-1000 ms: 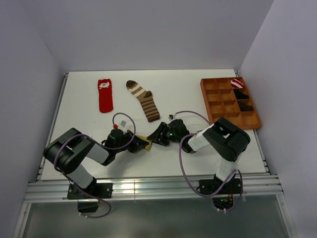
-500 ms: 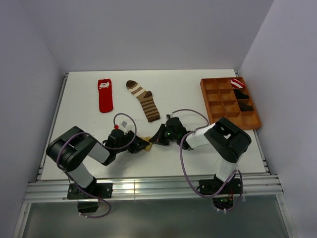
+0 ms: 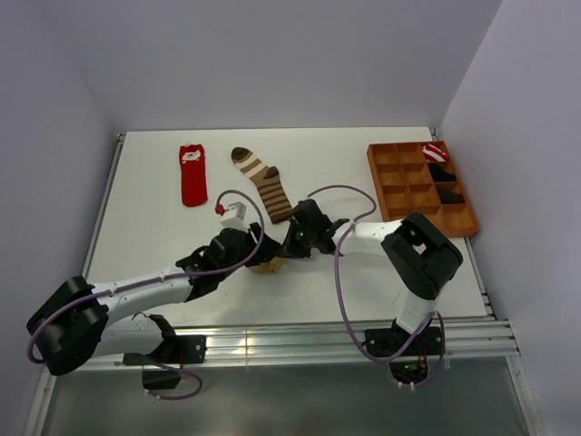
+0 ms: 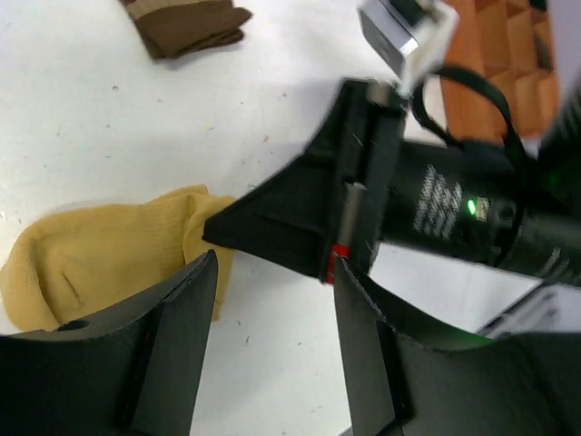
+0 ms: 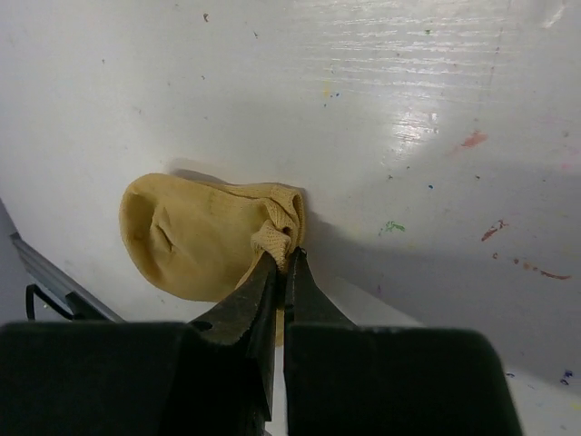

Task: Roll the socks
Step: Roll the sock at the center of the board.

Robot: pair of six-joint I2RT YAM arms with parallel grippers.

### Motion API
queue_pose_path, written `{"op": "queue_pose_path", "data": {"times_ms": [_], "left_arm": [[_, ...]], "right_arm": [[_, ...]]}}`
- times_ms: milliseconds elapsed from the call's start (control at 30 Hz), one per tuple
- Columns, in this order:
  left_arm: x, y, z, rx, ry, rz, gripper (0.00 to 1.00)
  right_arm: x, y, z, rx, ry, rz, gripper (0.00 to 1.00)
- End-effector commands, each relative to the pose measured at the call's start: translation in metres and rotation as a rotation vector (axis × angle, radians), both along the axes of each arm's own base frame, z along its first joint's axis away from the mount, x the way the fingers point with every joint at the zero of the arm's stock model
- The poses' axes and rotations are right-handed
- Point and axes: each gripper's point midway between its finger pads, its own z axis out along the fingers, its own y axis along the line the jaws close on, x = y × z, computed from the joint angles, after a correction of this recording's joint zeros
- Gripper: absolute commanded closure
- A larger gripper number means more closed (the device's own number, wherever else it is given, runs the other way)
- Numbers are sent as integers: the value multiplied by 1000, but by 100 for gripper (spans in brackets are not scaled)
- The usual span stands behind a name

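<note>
Tabletop (image 3: pixel 381 282), white and flat, shows open surface along its far side and its front left. An orange-brown wooden compartment tray (image 3: pixel 374 182) sits against the right edge. The long brown-and-tan striped fabric sock (image 3: pixel 263 182) and the red fabric sock (image 3: pixel 192 177) lie flat and apart, far left of centre. The short mustard-yellow fabric sock (image 5: pixel 195 241) lies near the front centre. The right gripper (image 5: pixel 283 263) is pinched tight on its cuff edge. The left gripper (image 4: pixel 274 265) hovers close beside, jaws spread, gripping nothing.
</note>
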Motion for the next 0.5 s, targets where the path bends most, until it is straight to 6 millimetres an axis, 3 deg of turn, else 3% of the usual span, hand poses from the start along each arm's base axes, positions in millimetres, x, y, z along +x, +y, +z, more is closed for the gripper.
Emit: {"op": "queue_pose_path", "data": {"times_ms": [0, 233, 467], "left_arm": [[0, 21, -8, 293, -117, 38, 41], [-22, -6, -25, 522, -206, -41, 44], [-26, -22, -40, 693, -268, -31, 47]], "right_arm": [[-4, -10, 2, -103, 17, 16, 100], [-4, -9, 7, -146, 38, 28, 100], [-6, -9, 7, -159, 57, 44, 100]]}}
